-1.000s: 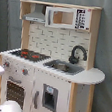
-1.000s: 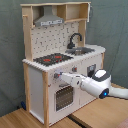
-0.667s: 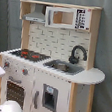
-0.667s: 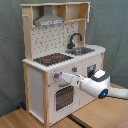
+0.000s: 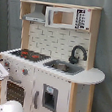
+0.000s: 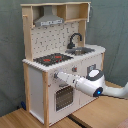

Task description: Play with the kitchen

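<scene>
White and rounded, the arm (image 6: 85, 84) is reaching across the second exterior view with its hand (image 6: 56, 76) pressing up against the front panel of the kitchen (image 6: 60, 55), just under the stovetop (image 6: 50, 59) and above the oven door (image 6: 63, 97). I cannot tell whether the hand is gripping anything, since its tip is merging with the panel. If a knob is the target there, the hand is probably needing to come in square and turn gently, not push, so the light frame is not rocking. In the first exterior view, the faucet (image 5: 77, 53) is arching over the sink (image 5: 63, 67), and the grey hood (image 5: 35, 16) is hanging above. A wooden surface is carrying the kitchen, and a dark curtain (image 6: 11, 55) is hanging behind it.
</scene>
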